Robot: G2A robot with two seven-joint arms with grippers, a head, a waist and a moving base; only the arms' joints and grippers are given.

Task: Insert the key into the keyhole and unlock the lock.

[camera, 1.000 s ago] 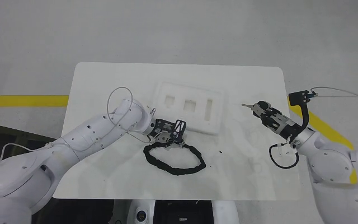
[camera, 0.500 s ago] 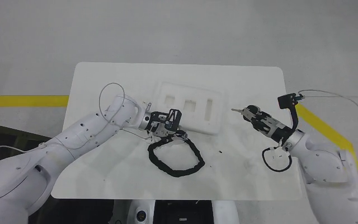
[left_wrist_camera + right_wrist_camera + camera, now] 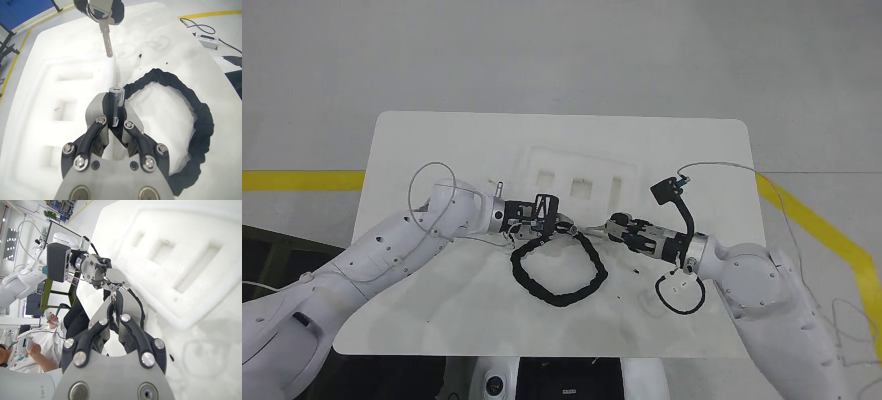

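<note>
Logged a white table point(image 3: 422, 150) with rounded corners on a pale grey floor point(image 3: 562, 50); yellow line point(image 3: 302, 180) on the floor at either side. Noted a white foam tray point(image 3: 532, 165) with three rectangular recesses, toward the table's far middle. Saw faint ring marks point(image 3: 157, 42) and a few dark specks point(image 3: 140, 55) on the tabletop. Past the table edge in the left wrist view, spotted a small grey box point(image 3: 207, 40) with a cable point(image 3: 204, 28) on the floor, and a blue panel point(image 3: 17, 13) farther off.

Found the left gripper point(image 3: 115, 106) clamped on the lock point(image 3: 115, 98), a chrome cylinder held just off the foam tray's near edge, keyhole point(image 3: 116, 88) facing the other arm. Traced the black sleeved chain point(image 3: 198, 117) from the lock round in a loop lying on the table. Found the right gripper point(image 3: 115, 303) pinched on the head of the key point(image 3: 106, 41), blade aimed at the keyhole, tip near but apart from it, not inserted.
</note>
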